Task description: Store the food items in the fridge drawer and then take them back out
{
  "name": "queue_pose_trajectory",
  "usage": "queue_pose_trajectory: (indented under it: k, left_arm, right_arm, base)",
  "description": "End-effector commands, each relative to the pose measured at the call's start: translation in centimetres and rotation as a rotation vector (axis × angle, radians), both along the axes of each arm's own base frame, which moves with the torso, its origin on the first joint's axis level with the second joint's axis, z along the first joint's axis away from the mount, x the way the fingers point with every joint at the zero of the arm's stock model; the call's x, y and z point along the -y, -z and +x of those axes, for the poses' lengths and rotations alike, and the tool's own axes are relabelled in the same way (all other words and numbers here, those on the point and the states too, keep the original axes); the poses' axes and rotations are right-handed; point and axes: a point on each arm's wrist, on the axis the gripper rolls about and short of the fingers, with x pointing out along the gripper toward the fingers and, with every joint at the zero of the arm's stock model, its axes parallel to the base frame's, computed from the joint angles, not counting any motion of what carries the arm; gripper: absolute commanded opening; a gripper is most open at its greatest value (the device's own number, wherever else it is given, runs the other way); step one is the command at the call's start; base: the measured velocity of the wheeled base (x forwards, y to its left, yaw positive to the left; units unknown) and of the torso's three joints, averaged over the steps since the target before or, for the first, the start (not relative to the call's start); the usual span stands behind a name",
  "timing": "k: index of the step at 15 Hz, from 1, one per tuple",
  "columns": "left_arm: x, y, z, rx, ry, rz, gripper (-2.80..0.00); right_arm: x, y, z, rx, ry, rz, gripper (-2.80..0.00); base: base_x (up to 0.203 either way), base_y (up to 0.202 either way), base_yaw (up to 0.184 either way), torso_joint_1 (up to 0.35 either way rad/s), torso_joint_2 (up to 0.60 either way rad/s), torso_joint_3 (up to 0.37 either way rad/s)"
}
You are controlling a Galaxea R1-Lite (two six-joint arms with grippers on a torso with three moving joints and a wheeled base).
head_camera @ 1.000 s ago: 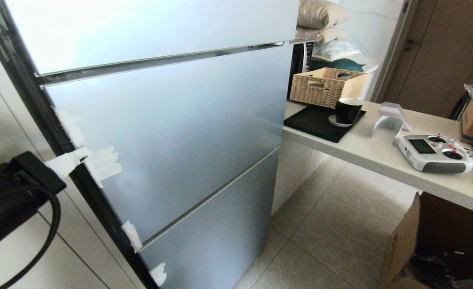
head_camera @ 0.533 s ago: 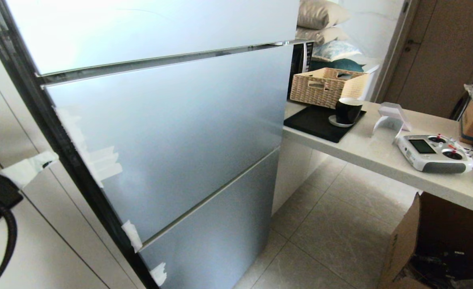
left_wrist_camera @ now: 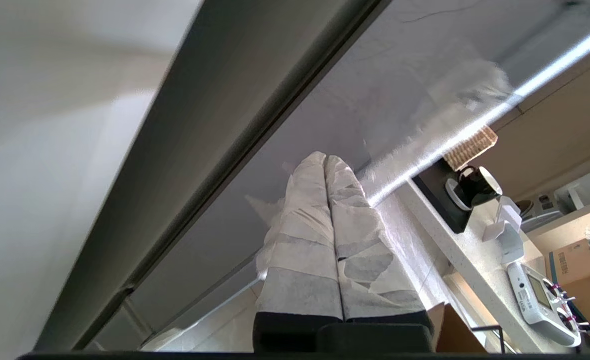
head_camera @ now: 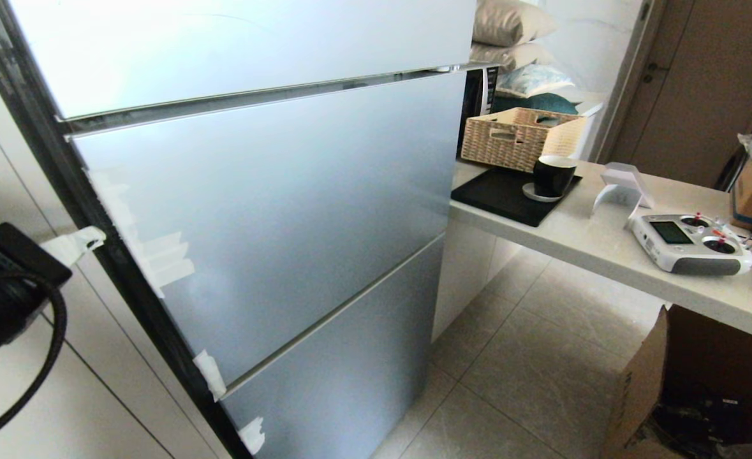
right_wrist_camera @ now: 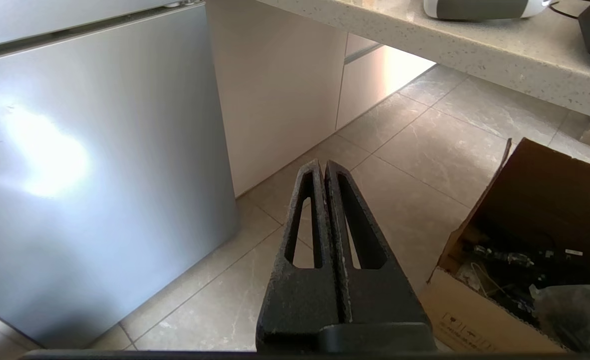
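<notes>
1. At the fridge's left edge, the left end effector (left_wrist_camera: 325, 165) is seen with its tape-wrapped fingers (left_wrist_camera: 302, 240) pressed together, nothing pinched, tips close to the dark side strip of the fridge door (head_camera: 273, 210).
2. All fridge doors are shut; the fridge drawer and the food items are not visible in any view, presumably behind the doors.
3. Step in hand is judged to be opening the middle door, at the taped edge (head_camera: 165, 261).
4. To do it well, the fingertips should be slid into the seam between door and side strip, then levered outward slowly so the tips are not lost from the edge.
5. The right end effector (right_wrist_camera: 325, 170) is parked low over the floor (right_wrist_camera: 415, 165), jaws pressed together, empty.
</notes>
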Motion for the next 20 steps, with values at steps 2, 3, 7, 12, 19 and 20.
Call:
queue_pose_trajectory:
  k: [2, 3, 7, 12, 19, 20]
  left_arm:
    - [0.4, 0.1, 1.7, -0.031, 0.006, -0.001, -2.80]
    - [0.5, 0.0, 1.7, -0.026, 0.023, -0.001, -2.80]
    - [0.7, -0.1, 1.2, -0.019, 0.082, -0.020, -2.80]
    - [1.2, 0.2, 0.4, -0.023, 0.168, -0.040, -2.80]
    - [1.3, 0.9, -0.8, -0.030, 0.197, -0.038, -2.80]
    - [1.3, 1.0, -1.0, -0.027, 0.208, -0.039, -2.80]
  right_arm:
    - [0.0, 0.0, 0.0, 0.001, -0.001, -0.001, -2.80]
    - [0.0, 0.0, 0.0, -0.001, -0.001, -0.001, -2.80]
    - [0.0, 0.0, 0.0, 0.000, -0.001, -0.001, -2.80]
    - [0.0, 0.0, 0.0, -0.001, -0.001, -0.001, -2.80]
    - [0.0, 0.0, 0.0, 0.001, -0.001, -0.001, -2.80]
    - [0.0, 0.0, 0.0, 0.001, -0.001, -0.001, -2.80]
  base:
    - [0.000, 0.000, 0.000, 0.000, 0.00, 0.000]
    - [0.000, 0.000, 0.000, 0.000, 0.00, 0.000]
    - [0.000, 0.000, 0.000, 0.000, 0.00, 0.000]
    - [0.000, 0.000, 0.000, 0.000, 0.00, 0.000]
    - [0.000, 0.000, 0.000, 0.000, 0.00, 0.000]
    - [0.000, 0.000, 0.000, 0.000, 0.00, 0.000]
